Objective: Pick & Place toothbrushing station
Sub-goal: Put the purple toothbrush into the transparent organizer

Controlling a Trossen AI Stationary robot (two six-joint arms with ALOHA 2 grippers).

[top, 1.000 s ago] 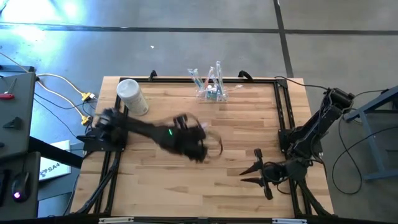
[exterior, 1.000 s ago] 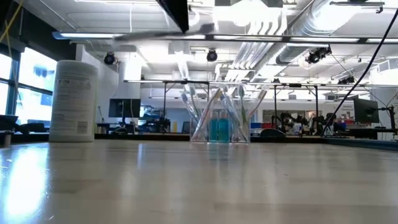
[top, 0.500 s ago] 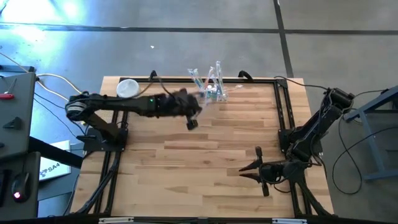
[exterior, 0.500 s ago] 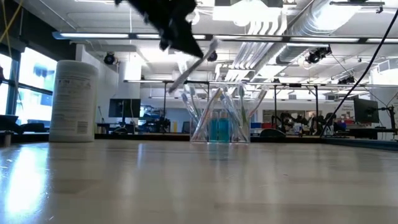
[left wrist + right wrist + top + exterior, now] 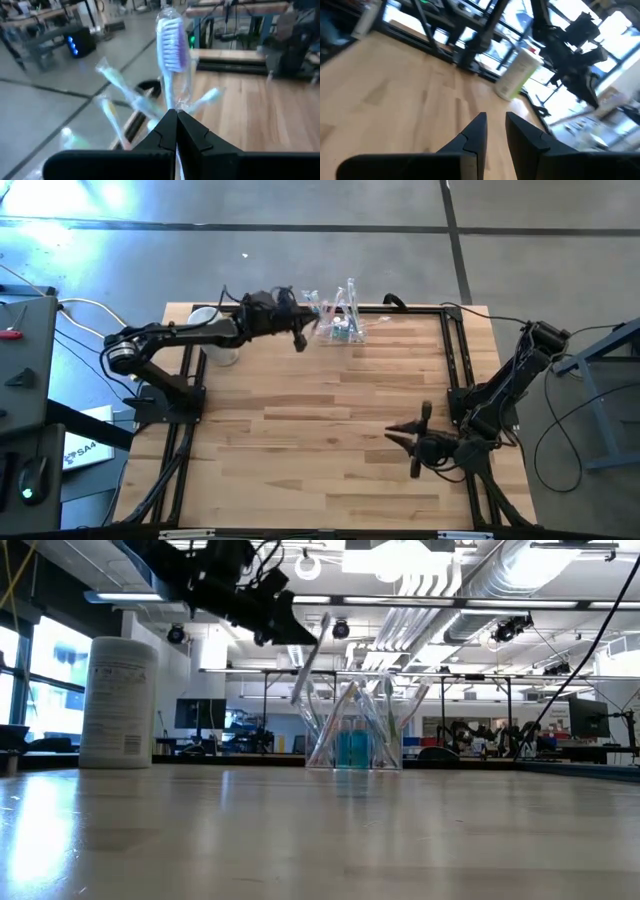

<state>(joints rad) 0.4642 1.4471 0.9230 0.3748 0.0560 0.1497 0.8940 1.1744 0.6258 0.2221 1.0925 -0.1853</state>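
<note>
The wooden table (image 5: 330,410) carries little. In the high view the left arm (image 5: 170,340) crosses the white canister (image 5: 215,345), so only part of the canister shows beside it. The toothbrushing station (image 5: 340,328), a clear holder at the table's far edge, is hard to outline from above. In the low view its walls (image 5: 355,735) show faintly, with a blue item (image 5: 351,748) inside and several pastel toothbrushes (image 5: 385,705) fanned out of it. How many brushes stand there cannot be counted.

The left gripper (image 5: 300,335) sits just beside the station, on the canister's side. In the left wrist view its 2 fingers (image 5: 165,132) are pressed together on the handle of a toothbrush with a purple-bristled head (image 5: 171,42), which rises straight ahead of the fingertips. The blurred brushes in the station lie just beyond them. In the low view this brush (image 5: 310,660) slants down from the gripper toward the station's top.

The right gripper (image 5: 412,448) waits near the table's right side, well apart from the station. Its fingers (image 5: 477,132) stand a narrow gap apart with nothing between them, and the canister is far ahead of them.

Since 1 second ago the left arm has swung from mid-table to the far edge, and the right gripper has turned slightly.
</note>
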